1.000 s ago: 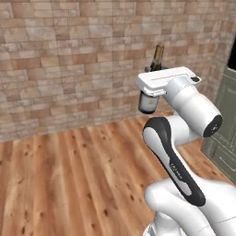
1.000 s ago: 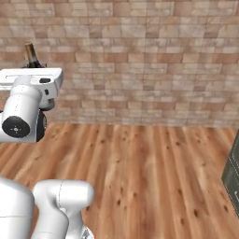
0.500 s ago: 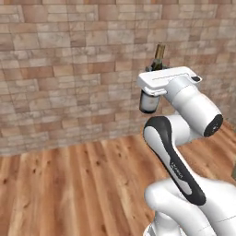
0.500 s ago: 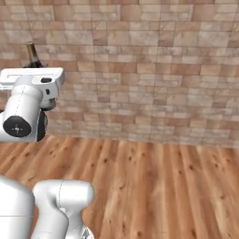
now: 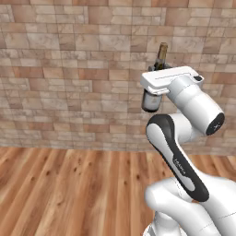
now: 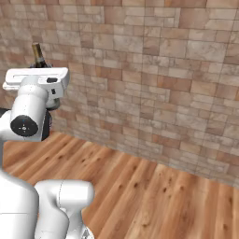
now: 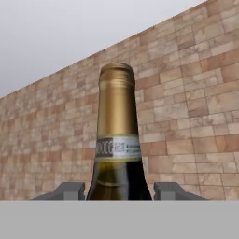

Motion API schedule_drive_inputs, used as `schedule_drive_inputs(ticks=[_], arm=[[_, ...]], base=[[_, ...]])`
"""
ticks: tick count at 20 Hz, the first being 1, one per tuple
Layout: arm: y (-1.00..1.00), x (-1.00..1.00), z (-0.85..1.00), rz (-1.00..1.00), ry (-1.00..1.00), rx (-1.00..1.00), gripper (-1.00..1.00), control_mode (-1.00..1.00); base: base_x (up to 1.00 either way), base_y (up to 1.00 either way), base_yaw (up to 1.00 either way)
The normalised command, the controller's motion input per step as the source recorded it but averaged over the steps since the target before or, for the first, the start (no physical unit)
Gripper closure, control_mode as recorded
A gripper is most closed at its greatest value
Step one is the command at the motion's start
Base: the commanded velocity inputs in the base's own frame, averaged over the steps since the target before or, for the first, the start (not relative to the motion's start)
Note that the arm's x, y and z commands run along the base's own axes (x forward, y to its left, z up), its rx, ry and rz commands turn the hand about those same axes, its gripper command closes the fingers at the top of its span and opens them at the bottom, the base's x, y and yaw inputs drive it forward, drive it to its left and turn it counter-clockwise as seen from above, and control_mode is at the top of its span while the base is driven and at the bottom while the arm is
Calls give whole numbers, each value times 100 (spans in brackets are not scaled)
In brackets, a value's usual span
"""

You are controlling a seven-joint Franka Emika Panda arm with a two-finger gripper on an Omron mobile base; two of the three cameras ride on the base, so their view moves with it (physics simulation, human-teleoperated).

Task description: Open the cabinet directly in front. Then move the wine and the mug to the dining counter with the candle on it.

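The wine (image 7: 116, 140) is a dark bottle with a golden neck and a pale label band. It stands upright between the two dark fingertips (image 7: 70, 190) of my gripper (image 7: 119, 189), which is shut on its body. In the left base view the wine's neck (image 5: 161, 54) rises above the white hand, with the gripper (image 5: 156, 82) held high in front of the arm. In the right base view the wine (image 6: 38, 56) shows at upper left above the hand. The cabinet, the mug, the dining counter and the candle are out of view.
A brick wall (image 5: 69, 73) runs across the whole scene ahead, also seen as the brick wall (image 6: 154, 70) from the right. A wooden plank floor (image 5: 69, 189) lies below it.
The whole picture has shifted, so the base has moved: the green cabinet edge at the right has left the left base view. The arm keeps its pose with the wine in the grip.
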Motion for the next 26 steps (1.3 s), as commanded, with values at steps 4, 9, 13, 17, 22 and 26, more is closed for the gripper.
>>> schedule_drive_inputs(ticks=[4, 9, 13, 17, 22, 26], arm=[[0, 0, 0, 0, 0, 0, 100, 100], [0, 0, 0, 0, 0, 0, 100, 100], [0, 0, 0, 0, 0, 0, 100, 100], [0, 0, 0, 0, 0, 0, 100, 100], [0, 0, 0, 0, 0, 0, 100, 100], [0, 0, 0, 0, 0, 0, 100, 100]], base=[[56, 0, 60], [58, 0, 60], [75, 0, 59], [98, 0, 50], [100, 1, 43], [100, 28, 32]])
